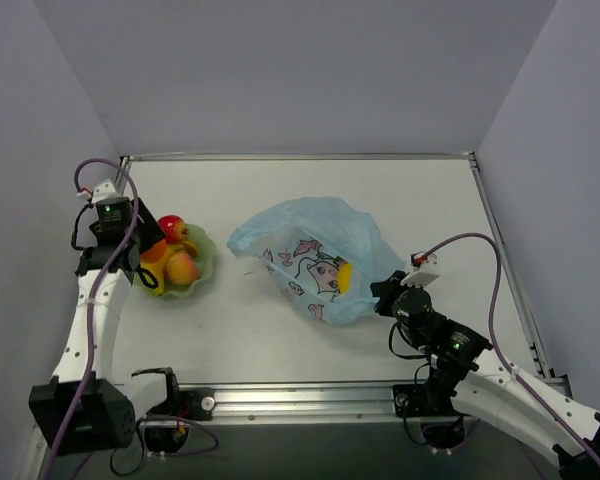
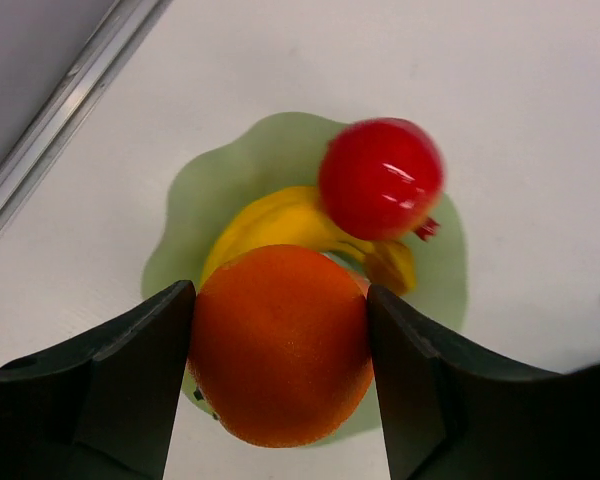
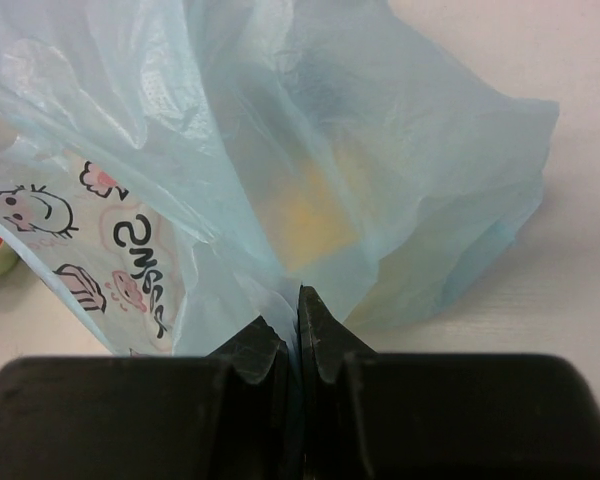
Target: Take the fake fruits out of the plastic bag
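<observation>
Left gripper [image 2: 280,305] is clamping the orange ball [image 2: 280,365] above the green plate [image 2: 185,200] at the left. Mid-table, the plastic bag [image 1: 315,235] is lying lengthwise far-left to near-right, its near-right end being pinched by the right gripper [image 3: 298,320].

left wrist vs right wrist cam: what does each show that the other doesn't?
Left wrist only: left claw gripping the orange ball, above a yellow banana piece and red fruit. Right wrist only: right claw pinched shut on the plastic bag, a yellow shape showing through it. Both: white table, green plate (just a sliver at right wrist's left edge).
</observation>
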`<state>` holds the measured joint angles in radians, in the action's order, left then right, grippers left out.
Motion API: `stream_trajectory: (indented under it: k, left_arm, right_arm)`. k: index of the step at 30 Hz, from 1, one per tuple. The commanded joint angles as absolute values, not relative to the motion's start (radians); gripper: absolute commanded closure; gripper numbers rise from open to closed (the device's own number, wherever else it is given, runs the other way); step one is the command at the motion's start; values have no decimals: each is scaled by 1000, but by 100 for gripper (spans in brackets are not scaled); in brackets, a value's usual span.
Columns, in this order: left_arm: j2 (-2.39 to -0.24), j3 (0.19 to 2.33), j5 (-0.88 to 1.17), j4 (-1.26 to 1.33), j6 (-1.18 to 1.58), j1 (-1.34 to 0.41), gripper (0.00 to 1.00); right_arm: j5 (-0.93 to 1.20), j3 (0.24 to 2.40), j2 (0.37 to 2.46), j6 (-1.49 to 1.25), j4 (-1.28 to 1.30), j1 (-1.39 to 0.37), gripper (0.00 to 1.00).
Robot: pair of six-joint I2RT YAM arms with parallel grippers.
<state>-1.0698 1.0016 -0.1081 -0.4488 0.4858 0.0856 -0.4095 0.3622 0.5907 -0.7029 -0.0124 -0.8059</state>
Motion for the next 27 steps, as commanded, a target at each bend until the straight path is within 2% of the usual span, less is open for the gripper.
stream_trajectory:
  k: [1, 4, 6, 22, 25, 27]
  left_arm:
    - [-1178, 1067, -110, -437, 551, 192, 60]
    - [-1244, 1059, -120, -364, 586, 218, 55]
    - [-1279, 1051, -130, -290, 591, 218, 49]
    - [-1476, 1101, -178, -187, 497, 216, 48]
    - [-1465, 1077, -182, -198, 511, 212, 45]
    - [-1459, 1075, -192, -215, 515, 198, 39]
  right_arm:
    - [-407, 341, 558, -686, -43, -810, 100]
    - [-388, 339, 538, -683, -43, -811, 100]
    - [-383, 336, 531, -681, -43, -813, 100]
    - [-374, 344, 587, -673, -72, -816, 100]
    - [-371, 344, 589, -675, -81, -816, 100]
    - [-368, 344, 592, -675, -86, -816, 100]
